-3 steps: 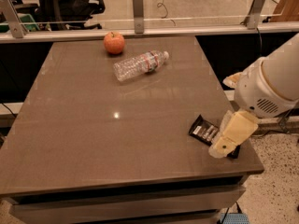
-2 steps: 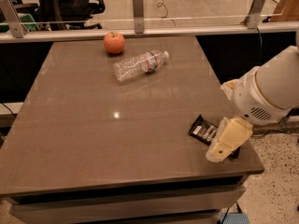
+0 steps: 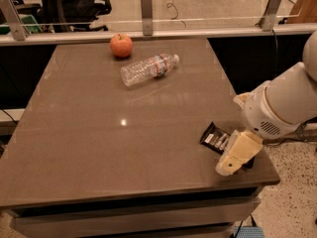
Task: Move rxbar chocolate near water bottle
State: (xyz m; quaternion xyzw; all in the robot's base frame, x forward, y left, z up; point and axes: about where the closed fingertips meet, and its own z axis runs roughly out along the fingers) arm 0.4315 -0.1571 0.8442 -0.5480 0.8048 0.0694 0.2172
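Observation:
The rxbar chocolate (image 3: pixel 214 138) is a flat black wrapper with white lettering, lying near the table's front right corner. Its right part is hidden under my gripper (image 3: pixel 236 155), whose cream-coloured fingers hang over that end of the bar. The water bottle (image 3: pixel 148 69) is clear with a white cap and a reddish-blue label band. It lies on its side at the far middle of the table, well away from the bar and gripper.
A round orange-red apple (image 3: pixel 121 45) sits at the far edge, left of the bottle. The brown table (image 3: pixel 99 138) ends close to the gripper on the right and front. A glass barrier with metal posts (image 3: pixel 145 5) runs along the back.
The gripper and arm have shifted slightly left and down over the right end of the bar. The bar, bottle and apple have not moved.

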